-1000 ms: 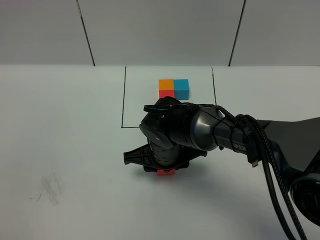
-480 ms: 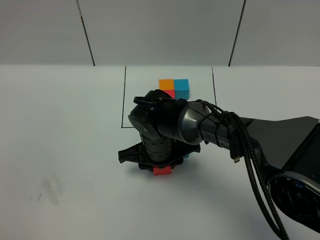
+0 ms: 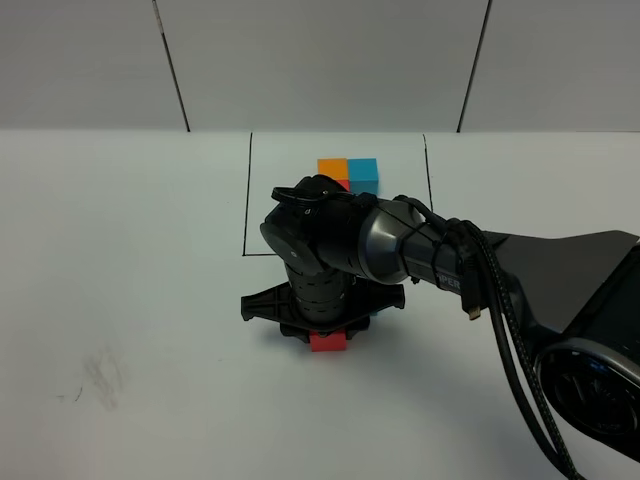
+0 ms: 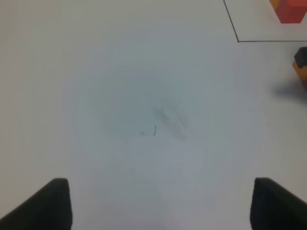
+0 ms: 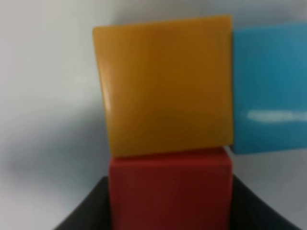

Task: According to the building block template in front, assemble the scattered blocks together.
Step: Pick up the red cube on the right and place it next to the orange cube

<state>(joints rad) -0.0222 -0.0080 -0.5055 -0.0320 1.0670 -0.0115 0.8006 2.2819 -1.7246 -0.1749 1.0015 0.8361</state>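
The right arm (image 3: pixel 400 255) reaches across the middle of the high view and hides most of what sits under it: of the scattered blocks only the red block (image 3: pixel 328 341) pokes out below the wrist, plus a sliver of the blue block (image 3: pixel 374 312) at the arm's right side. The right wrist view shows them better, if blurred: the orange block (image 5: pixel 165 84) touches the blue block (image 5: pixel 268 88) side to side, and the red block (image 5: pixel 170 189) abuts the orange one, making an L. The right gripper (image 5: pixel 170 211) has a dark finger (image 5: pixel 88 206) on each flank of the red block, closed against it (the fingertips themselves are cut off by the picture's edge).

The building block template (image 3: pixel 347 174) lies farther back, inside its black drawn rectangle (image 3: pixel 247 195); its red cube is largely covered by the arm. The loose trio sits just in front of that rectangle's near line.

The left gripper (image 4: pixel 158 203) shows only as two dark finger ends (image 4: pixel 45 203) spread well apart, holding nothing, over bare worktop (image 3: pixel 120 250). The left side of the worktop lies open, marked by a faint grey smudge (image 3: pixel 100 378). The worktop is white; behind it stand pale wall panels (image 3: pixel 320 60) with dark seams.
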